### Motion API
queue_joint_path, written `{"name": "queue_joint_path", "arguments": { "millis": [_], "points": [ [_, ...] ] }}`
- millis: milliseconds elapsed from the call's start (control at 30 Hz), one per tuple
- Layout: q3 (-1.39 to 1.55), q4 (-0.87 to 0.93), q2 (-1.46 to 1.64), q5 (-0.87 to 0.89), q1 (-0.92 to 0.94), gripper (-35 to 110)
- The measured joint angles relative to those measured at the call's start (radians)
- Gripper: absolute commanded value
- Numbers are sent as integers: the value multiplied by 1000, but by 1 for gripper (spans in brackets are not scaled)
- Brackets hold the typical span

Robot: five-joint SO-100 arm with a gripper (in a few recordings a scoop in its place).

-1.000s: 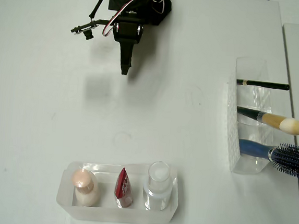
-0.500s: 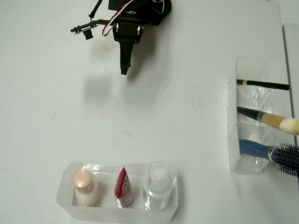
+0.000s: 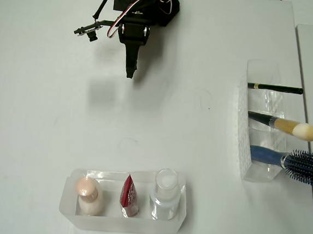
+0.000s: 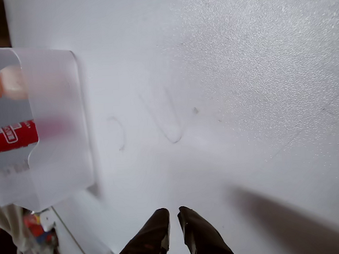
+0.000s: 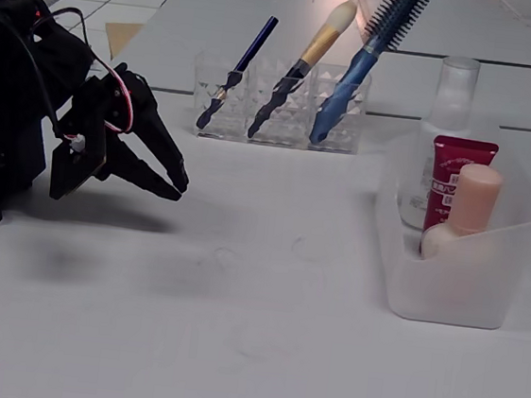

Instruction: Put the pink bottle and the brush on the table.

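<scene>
From overhead, my gripper hangs over the white table, fingers pressed nearly together around nothing, well apart from both holders. The pink bottle, squat with a rounded peach cap, stands at the left end of the frosted tray, beside the red sachet and the clear bottle. The brush, black handle, golden middle, cream tip, lies in the middle slot of the clear organizer. In my wrist view, my fingertips almost touch. In the fixed view, the brush leans between a thin pencil and the blue hairbrush.
</scene>
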Motion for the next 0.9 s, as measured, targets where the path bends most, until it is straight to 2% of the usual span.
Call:
{"name": "queue_joint_path", "arguments": {
  "millis": [400,900],
  "points": [
    [-6,0,0,-77,0,0],
    [-270,100,-25,-287,9,0]
  ]
}}
